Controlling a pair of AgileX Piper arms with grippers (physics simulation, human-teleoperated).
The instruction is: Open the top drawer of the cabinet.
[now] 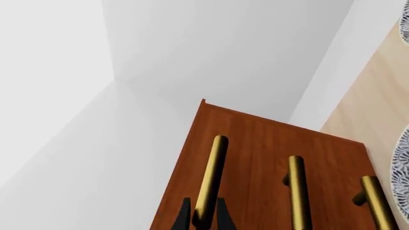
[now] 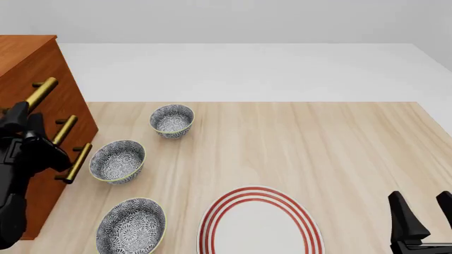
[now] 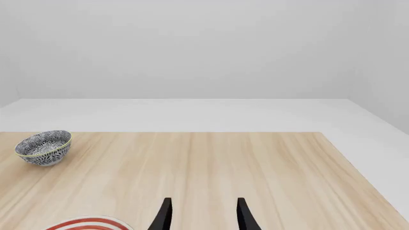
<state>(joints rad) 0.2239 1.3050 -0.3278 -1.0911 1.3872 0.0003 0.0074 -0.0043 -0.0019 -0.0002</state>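
The cabinet (image 2: 28,63) is a tall reddish-brown chest at the table's left edge. Its three brass bar handles face right. The top drawer (image 2: 71,95) looks flush with the two lower ones. In the left wrist view, my left gripper (image 1: 203,218) has a black finger tight on each side of the top drawer's brass handle (image 1: 214,172). In the front view, the left gripper (image 2: 18,114) sits at the near end of that handle (image 2: 42,90). My right gripper (image 2: 424,217) is open and empty at the table's near right; it also shows in the right wrist view (image 3: 203,215).
Three patterned bowls (image 2: 171,120) (image 2: 117,161) (image 2: 131,226) stand in a line just right of the cabinet. The middle bowl is close to the lower handles. A white plate with red rings (image 2: 259,225) lies at the front middle. The wooden table (image 2: 339,148) ends at the right.
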